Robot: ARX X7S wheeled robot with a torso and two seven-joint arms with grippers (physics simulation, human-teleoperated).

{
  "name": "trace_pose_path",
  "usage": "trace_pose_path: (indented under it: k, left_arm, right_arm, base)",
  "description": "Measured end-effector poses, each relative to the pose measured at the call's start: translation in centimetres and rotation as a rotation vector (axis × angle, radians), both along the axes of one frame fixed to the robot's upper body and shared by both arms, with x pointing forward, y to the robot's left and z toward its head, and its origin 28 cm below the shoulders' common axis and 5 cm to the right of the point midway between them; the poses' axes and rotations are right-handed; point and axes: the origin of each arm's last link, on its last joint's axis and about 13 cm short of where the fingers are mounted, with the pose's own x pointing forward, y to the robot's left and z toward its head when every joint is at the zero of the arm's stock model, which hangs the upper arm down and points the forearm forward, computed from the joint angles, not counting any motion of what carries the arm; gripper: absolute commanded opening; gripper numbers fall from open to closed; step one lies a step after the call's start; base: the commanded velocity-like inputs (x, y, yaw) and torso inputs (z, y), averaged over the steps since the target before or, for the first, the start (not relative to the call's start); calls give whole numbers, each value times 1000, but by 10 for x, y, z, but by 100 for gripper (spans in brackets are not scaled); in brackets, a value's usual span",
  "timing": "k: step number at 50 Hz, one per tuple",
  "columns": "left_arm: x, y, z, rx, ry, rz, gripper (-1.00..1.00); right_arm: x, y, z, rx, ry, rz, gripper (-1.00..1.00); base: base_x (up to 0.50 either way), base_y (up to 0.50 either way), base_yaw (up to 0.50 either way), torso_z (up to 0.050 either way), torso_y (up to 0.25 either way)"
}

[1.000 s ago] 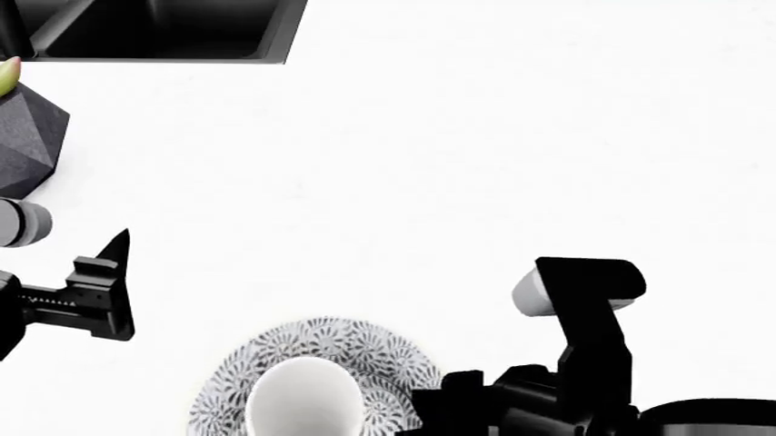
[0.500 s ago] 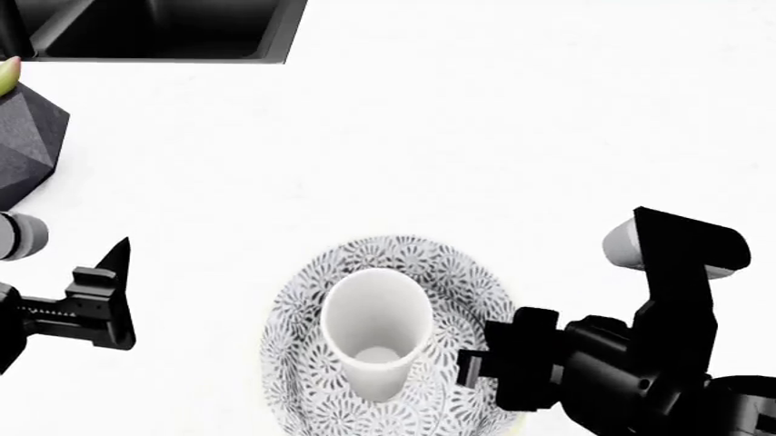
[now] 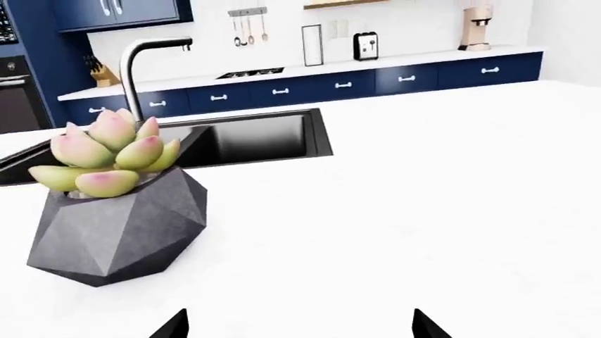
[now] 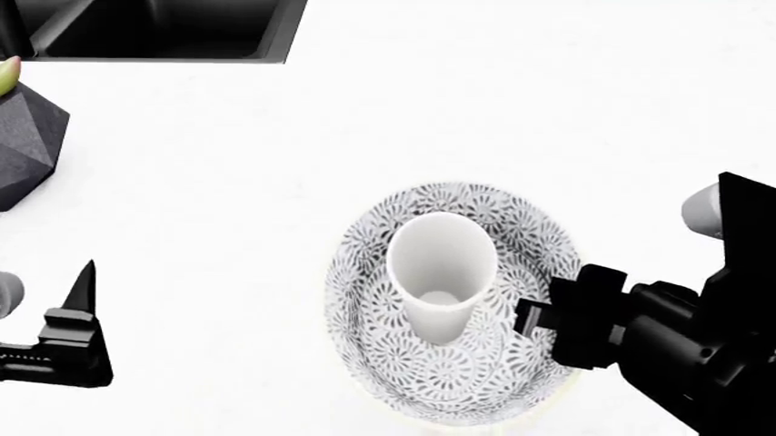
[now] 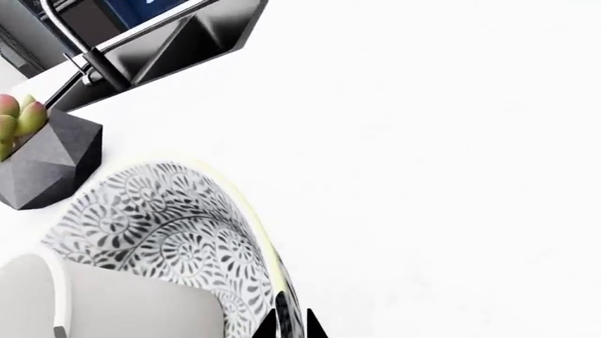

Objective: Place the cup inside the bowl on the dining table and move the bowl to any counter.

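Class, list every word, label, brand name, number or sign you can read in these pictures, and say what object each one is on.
None can be read.
The bowl bears only a black-and-white floral pattern; the cup is plain white.
The faceted planter has no label.
The small appliances on the far counter are too small to show any brand.

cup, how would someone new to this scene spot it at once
Find the white counter with the black sink at its far corner. Near the front edge sits a black-and-white flowered bowl. The cup stands inside it: plain white, narrow, without a handle.
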Motion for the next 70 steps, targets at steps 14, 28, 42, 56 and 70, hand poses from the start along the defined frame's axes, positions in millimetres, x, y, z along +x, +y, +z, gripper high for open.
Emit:
trace_pose_path:
  k: [14, 28, 42, 56, 70]
  left_arm:
    - [-12, -6, -4, 9, -30, 30, 100]
    - [-16, -12, -6, 21, -31, 13, 100]
    - [-21, -13, -5, 16, -30, 4, 100]
    - [-21, -16, -3, 15, -32, -2, 100]
    - [-21, -18, -2, 16, -34, -9, 100]
  right_arm:
    - [-1, -4, -1, 14, 4, -25, -100]
    - [-3, -7, -1, 8, 7, -44, -100]
    - [-3, -8, -2, 18, 14, -51, -100]
    - [-7, -12, -3, 23, 26, -61, -100]
    - [-9, -15, -6, 30, 29, -74, -100]
  base:
    - [-59, -46, 0, 0, 1]
    - [-66, -480, 0, 0, 0]
    - [4, -472, 0, 0, 1]
    - [4, -500, 0, 0, 0]
    - [4, -500, 0, 0, 1]
